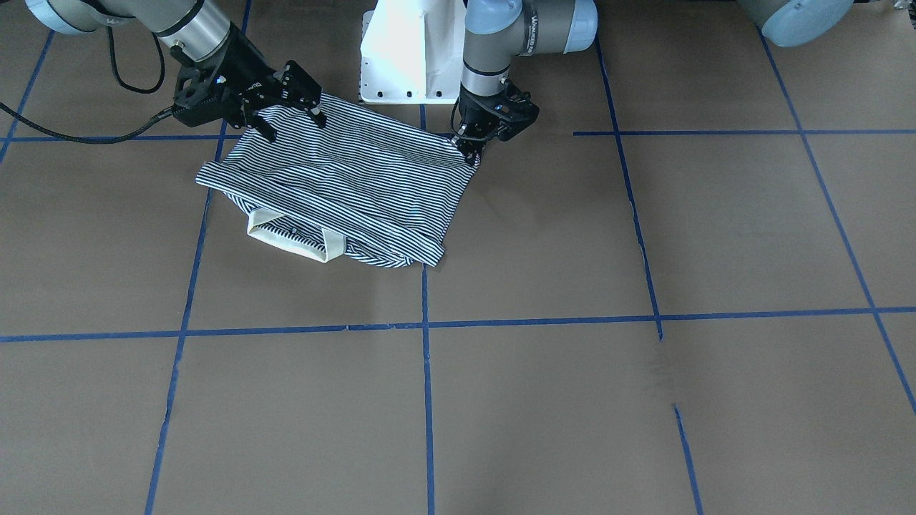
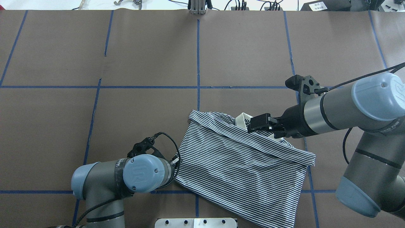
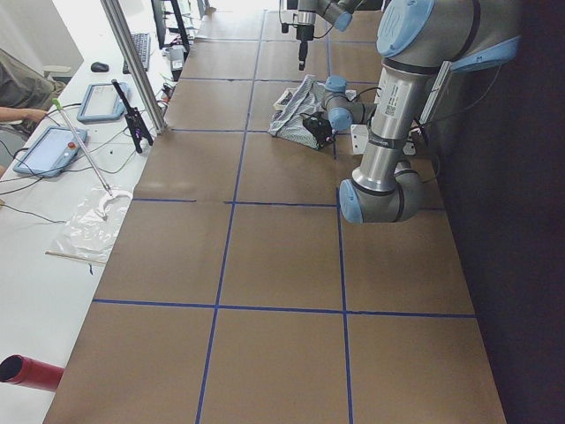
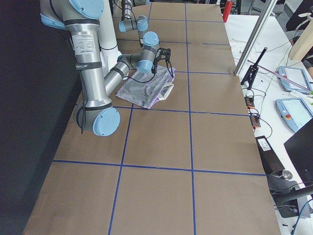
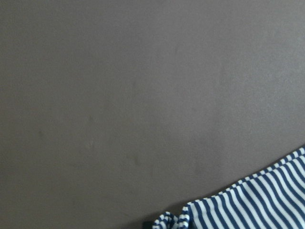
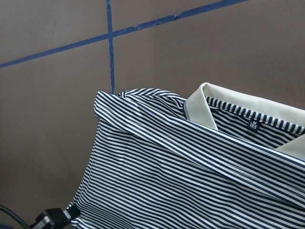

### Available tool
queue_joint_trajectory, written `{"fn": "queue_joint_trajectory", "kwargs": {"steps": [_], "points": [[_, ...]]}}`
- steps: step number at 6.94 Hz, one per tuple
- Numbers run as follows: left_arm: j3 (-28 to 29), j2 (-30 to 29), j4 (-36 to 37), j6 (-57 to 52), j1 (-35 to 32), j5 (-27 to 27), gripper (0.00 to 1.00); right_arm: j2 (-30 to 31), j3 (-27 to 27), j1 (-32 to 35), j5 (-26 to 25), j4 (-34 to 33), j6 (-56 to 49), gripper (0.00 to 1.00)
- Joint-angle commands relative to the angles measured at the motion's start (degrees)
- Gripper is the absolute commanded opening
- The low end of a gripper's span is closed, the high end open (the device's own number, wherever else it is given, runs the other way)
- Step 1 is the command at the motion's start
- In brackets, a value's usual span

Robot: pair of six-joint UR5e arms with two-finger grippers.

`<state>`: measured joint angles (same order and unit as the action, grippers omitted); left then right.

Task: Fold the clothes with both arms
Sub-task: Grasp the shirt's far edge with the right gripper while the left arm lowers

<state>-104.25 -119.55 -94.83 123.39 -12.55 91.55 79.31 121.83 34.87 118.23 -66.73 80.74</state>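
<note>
The striped polo shirt lies folded over on the brown table close to the robot's base, its cream collar poking out at the far edge. The shirt also shows in the overhead view and the right wrist view. My left gripper is closing on the shirt's corner at table level; bunched fabric shows at the bottom edge of the left wrist view. My right gripper hovers above the shirt with its fingers apart and nothing in it. It is over the collar side in the overhead view.
The white pedestal base stands right behind the shirt. Blue tape lines divide the brown table. An operators' bench with tablets runs along the table's far side. A red cylinder lies on that bench.
</note>
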Motion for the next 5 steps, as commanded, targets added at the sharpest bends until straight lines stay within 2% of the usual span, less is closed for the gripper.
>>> {"fn": "queue_joint_trajectory", "kwargs": {"steps": [1, 4, 5], "points": [[-1.03, -0.33, 2.26, -1.91, -0.98, 0.21, 0.0, 0.49, -0.19, 0.46, 0.51, 0.2, 0.12, 1.0], [-0.17, -0.59, 2.02, -13.48, -12.37, 0.21, 0.0, -0.03, 0.08, 0.46, 0.6, 0.55, 0.04, 1.0], [1.67, -1.12, 1.49, -17.18, -15.72, 0.21, 0.0, -0.04, 0.16, 0.46, 0.16, 0.55, -0.05, 1.0]]}}
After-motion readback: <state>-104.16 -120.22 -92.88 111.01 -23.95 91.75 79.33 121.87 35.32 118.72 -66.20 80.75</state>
